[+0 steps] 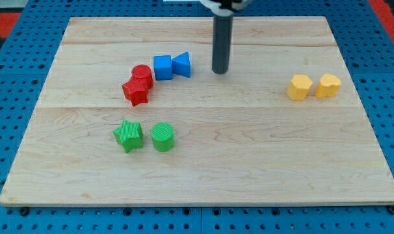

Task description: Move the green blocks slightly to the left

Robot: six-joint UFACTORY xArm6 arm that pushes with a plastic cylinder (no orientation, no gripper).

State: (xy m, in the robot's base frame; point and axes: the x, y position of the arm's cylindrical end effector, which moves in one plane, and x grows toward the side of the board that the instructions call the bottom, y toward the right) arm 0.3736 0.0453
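Green blocks, a star [128,135] and a cylinder [163,137], sit side by side just apart on the wooden table [262,162], well below your tip [220,71] and toward the view's left of it, the cylinder being the nearer of the two. You have no hand on this arm, so nothing can be said of one being apart, together or clamped; the arm ends in a dark upright rod [221,39] that comes down from the view's top edge, and your tip rests on the table touching no block. Just to the view's left of your tip lies a blue wedge-like block [182,64], and touching that, further left, a blue cube [162,67]. Beyond the cube, left and slightly lower, a red cylinder [142,75] leans against a red star [136,91], the pair forming a curved line with the blue ones. Well off to the view's right of your tip, and a little lower, two yellow blocks stand next to each other: one roughly pentagonal [300,86], the other heart-like [328,85]. Around the table you see a blue perforated board [28,214].
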